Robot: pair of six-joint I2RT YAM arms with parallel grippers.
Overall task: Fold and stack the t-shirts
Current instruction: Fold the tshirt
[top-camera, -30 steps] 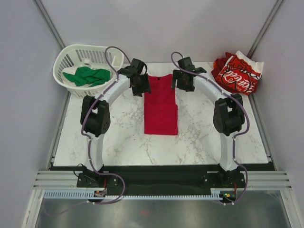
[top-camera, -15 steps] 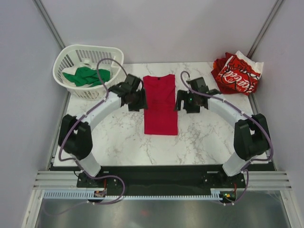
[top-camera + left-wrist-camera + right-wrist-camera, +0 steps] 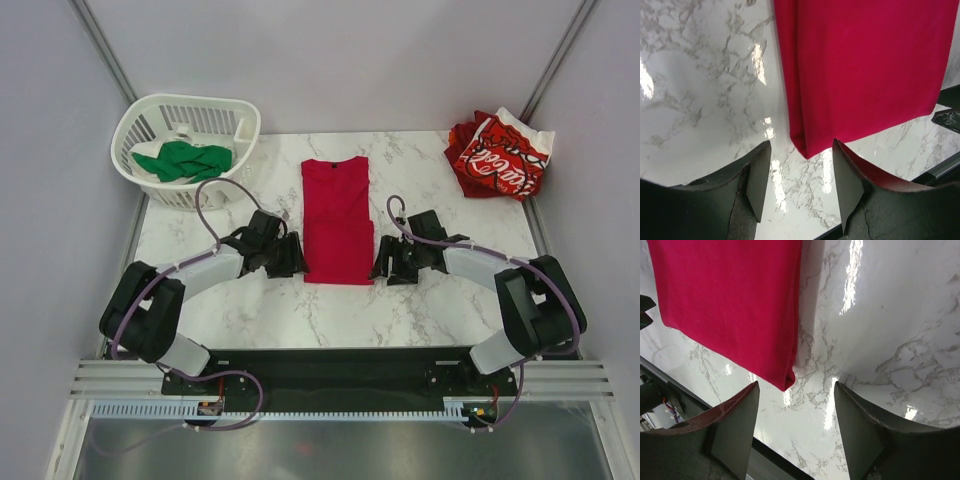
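The plain crimson-red t-shirt (image 3: 337, 215) lies flat mid-table as a long narrow strip with its sides folded in. My left gripper (image 3: 296, 257) is open and empty beside the shirt's near left corner (image 3: 807, 145). My right gripper (image 3: 381, 262) is open and empty beside the near right corner (image 3: 785, 380). Both sets of jaws stand apart with bare marble between them. The green t-shirt (image 3: 183, 160) lies crumpled in the basket. The red-and-white t-shirt with white script (image 3: 500, 153) lies bunched at the back right corner.
The white slatted basket (image 3: 140, 120) stands at the back left, partly off the marble tabletop (image 3: 260, 300). Grey walls close in the back and sides. A black strip (image 3: 330, 360) runs along the table's near edge by the arm bases.
Both arms have drawn back from the shirt's collar end, along its sides, to its near corners. The grippers stay open. The shirt has not moved.
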